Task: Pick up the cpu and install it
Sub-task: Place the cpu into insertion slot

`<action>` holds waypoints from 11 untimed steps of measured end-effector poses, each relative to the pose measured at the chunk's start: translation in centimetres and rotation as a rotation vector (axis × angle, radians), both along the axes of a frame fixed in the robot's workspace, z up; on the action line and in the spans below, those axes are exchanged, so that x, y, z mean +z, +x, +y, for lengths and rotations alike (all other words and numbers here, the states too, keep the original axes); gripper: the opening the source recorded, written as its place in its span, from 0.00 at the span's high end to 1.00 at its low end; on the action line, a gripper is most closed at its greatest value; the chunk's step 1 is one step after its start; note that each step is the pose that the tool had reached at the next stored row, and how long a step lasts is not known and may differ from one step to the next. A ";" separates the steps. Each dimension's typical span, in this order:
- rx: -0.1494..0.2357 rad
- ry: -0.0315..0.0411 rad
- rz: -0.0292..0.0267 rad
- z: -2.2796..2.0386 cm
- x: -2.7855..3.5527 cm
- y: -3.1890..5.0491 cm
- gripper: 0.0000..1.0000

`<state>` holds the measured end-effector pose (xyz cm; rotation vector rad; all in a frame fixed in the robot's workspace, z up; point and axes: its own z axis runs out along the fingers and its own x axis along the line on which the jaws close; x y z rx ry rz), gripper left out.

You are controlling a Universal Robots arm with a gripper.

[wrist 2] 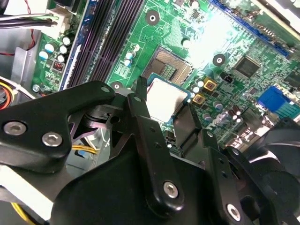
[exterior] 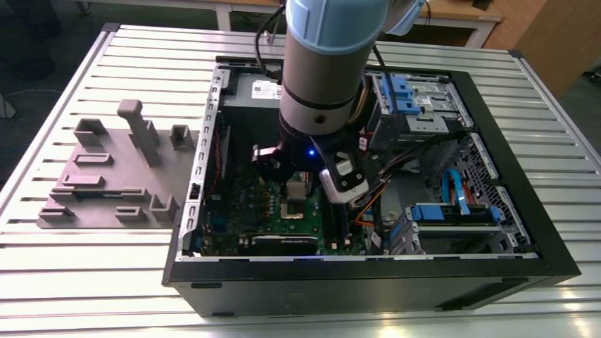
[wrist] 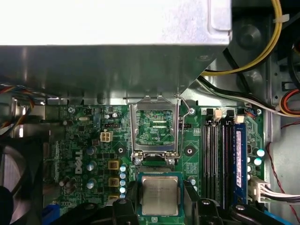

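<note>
Black two-finger claw closed on cpu, small flat square chip with silver-grey metal top. Black fingers clamp opposite edges, chip level between them. Second wrist view, same grip: claw, cpu. Square pin socket on green motherboard just beyond fingertips. Cpu overlaps socket's near edge; contact unclear. Hinged silver load frame open, past socket. Black memory slots beside claw. Exterior view: claw down inside open black computer case.
</note>
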<state>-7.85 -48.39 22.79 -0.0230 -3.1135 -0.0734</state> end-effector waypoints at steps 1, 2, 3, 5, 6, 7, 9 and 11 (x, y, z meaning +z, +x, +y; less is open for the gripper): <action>0.000 -0.0001 0.0001 0.00 -0.14 0.00 0.53; 0.000 0.0000 0.0001 -0.01 -0.29 0.00 0.53; -0.001 -0.0002 0.0001 -0.06 -0.46 0.00 0.53; -0.001 -0.0005 0.0001 -0.06 -0.82 0.00 0.53; -0.001 -0.0009 0.0002 -0.06 -1.00 0.00 0.53; -0.001 -0.0012 0.0007 -0.08 -1.15 0.00 0.53; -0.001 -0.0015 0.0016 -0.21 -1.33 0.00 0.53; -0.001 -0.0012 0.0018 -0.45 -1.47 0.00 0.53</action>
